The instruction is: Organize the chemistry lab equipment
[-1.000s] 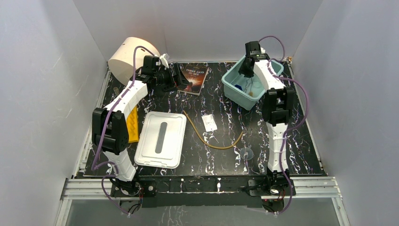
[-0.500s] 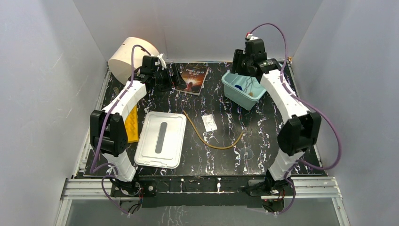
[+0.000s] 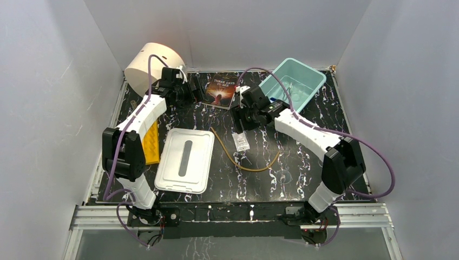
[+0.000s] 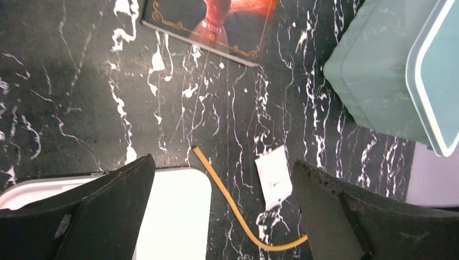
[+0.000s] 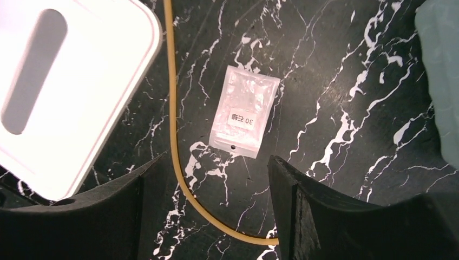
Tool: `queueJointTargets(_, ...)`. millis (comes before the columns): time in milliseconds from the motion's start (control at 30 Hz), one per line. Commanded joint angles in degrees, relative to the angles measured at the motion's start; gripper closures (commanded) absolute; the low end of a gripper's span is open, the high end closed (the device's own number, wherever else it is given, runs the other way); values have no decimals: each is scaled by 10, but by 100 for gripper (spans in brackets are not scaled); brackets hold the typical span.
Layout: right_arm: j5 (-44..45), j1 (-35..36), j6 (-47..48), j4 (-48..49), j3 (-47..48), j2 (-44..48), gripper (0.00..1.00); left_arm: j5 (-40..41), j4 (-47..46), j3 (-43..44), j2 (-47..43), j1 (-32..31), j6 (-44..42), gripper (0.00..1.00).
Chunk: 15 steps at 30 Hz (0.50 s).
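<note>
A white packet (image 3: 241,142) lies flat on the black marbled table, also in the left wrist view (image 4: 276,176) and the right wrist view (image 5: 245,111). Tan rubber tubing (image 3: 244,164) curves beside it (image 4: 233,208) (image 5: 173,124). A small clear glass dish (image 3: 283,176) sits near the front. My right gripper (image 3: 240,122) (image 5: 216,160) is open and empty, hovering well above the packet's far end. My left gripper (image 3: 199,90) (image 4: 222,162) is open and empty near the book. Faint items lie in the teal bin (image 3: 273,78); I cannot tell which.
The teal bin stands at the back right (image 4: 379,70) (image 5: 441,81). A white lid (image 3: 184,160) (image 4: 173,216) (image 5: 65,81) lies front left, a yellow piece (image 3: 152,142) beside it. A dark-covered book (image 3: 221,89) (image 4: 216,21) and a big cream cylinder (image 3: 149,65) are at the back.
My right arm has swung from over the teal bin to the left and down, to above the white packet. The bin has not moved. The left arm has hardly moved.
</note>
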State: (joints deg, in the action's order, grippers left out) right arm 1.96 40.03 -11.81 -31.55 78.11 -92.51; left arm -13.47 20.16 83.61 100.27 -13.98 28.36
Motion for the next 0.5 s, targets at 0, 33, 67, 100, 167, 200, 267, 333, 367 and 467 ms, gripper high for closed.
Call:
queueJointTargets(0,22,-4,-25,21,-15,-24,25,-91,-30,-33,-41,4,22,2)
queueJointTargets(33,33,-3,-38,20,-14,-34,25,-114,-42,-42,-38,4,36,4)
queueJointTargets(67,56,-4,-59,11,-10,-50,26,-135,-52,-48,-33,2,53,7)
queueJointTargets(100,63,-5,-70,4,-5,-62,28,-155,-58,-50,-24,-3,69,11)
queueJointTargets(167,79,-5,-84,-9,6,-84,32,-172,-55,-44,-2,-24,84,17)
queueJointTargets(200,87,-5,-92,-12,8,-92,34,-169,-53,-40,6,-39,88,19)
queueJointTargets(267,103,-6,-98,-13,9,-103,39,-156,-53,-42,19,-65,102,21)
queueJointTargets(333,109,-10,-100,-10,5,-114,43,-146,-54,-50,34,-77,127,23)
queueJointTargets(367,108,-14,-102,-12,3,-121,45,-147,-58,-55,40,-79,137,25)
queueJointTargets(467,107,-23,-108,-7,-8,-137,51,-160,-80,-68,56,-93,152,27)
